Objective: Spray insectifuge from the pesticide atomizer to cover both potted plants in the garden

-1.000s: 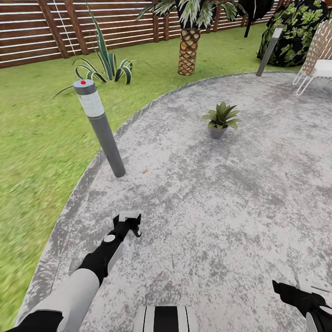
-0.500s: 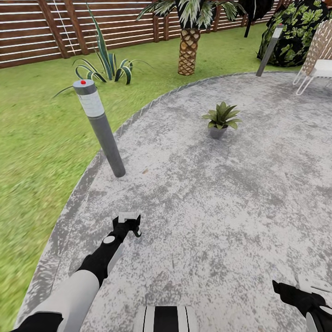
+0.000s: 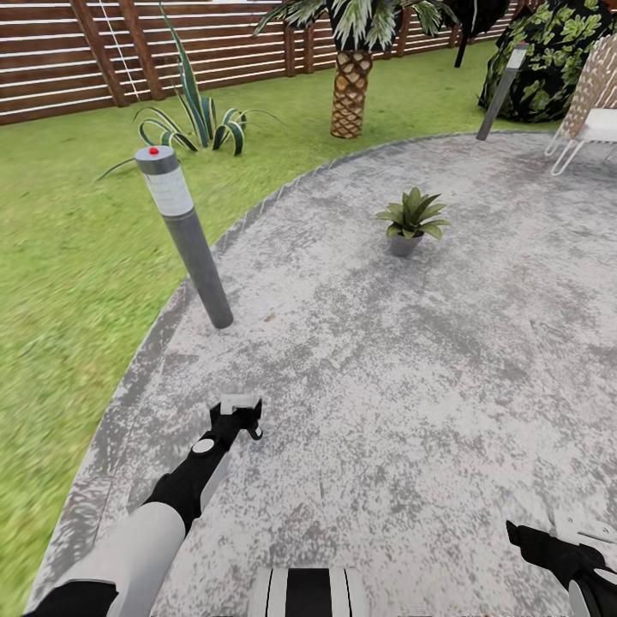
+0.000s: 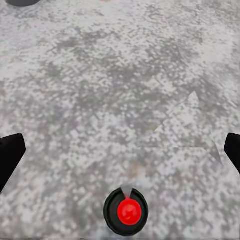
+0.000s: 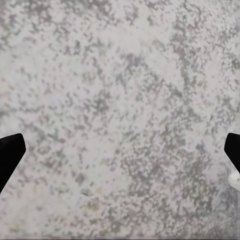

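The right gripper (image 3: 591, 536) is showing only partly at the head view's lower right corner, its far side running off the edge, so how its jaws stand cannot be read there. In each wrist view the dark fingers (image 4: 9, 155) (image 5: 10, 152) are being clipped by both side edges. The white chair (image 3: 591, 103) and the palm (image 3: 351, 81) are being cut off by the picture's right and top edges.

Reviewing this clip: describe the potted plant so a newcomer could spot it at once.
Start at the round grey patio, then look past its middle toward the palm trunk. The potted plant stands there alone: a low green rosette in a grey pot, unlike the tall bollard lamp at the patio's edge.
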